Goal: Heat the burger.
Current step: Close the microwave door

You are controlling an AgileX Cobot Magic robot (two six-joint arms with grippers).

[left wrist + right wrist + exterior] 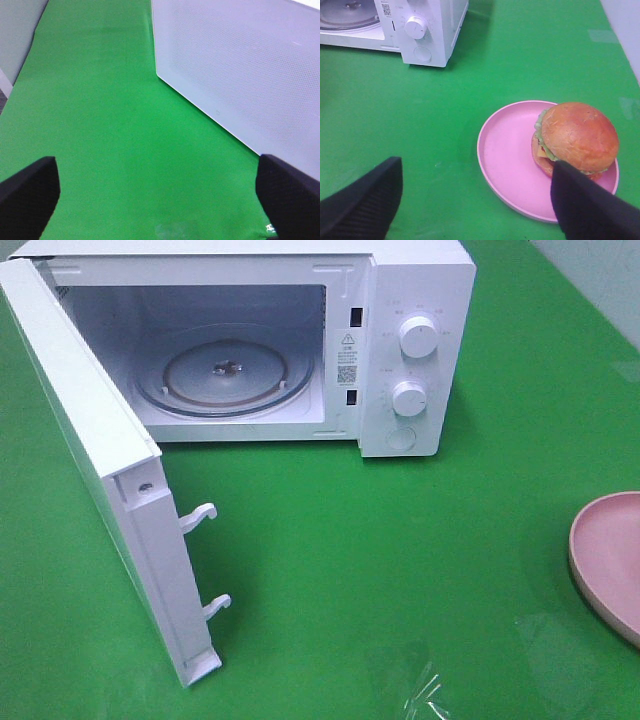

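Observation:
The burger [577,132], with a golden-brown bun over lettuce and cheese, sits on one side of a round pink plate [505,150] in the right wrist view. My right gripper [476,165] hovers open just short of the plate, and one black finger [590,205] overlaps the burger's near edge without holding it. In the high view only the plate's rim [610,550] shows at the right edge; the burger and both grippers are out of that frame. My left gripper [156,160] is wide open over bare green cloth, beside the outer face of the microwave door [240,65].
The white microwave [440,290] stands at the back with its door [90,440] swung wide toward the front left. A bare glass turntable [225,375] lies inside. Two latch hooks [200,515] stick out of the door's edge. Green cloth covers the table.

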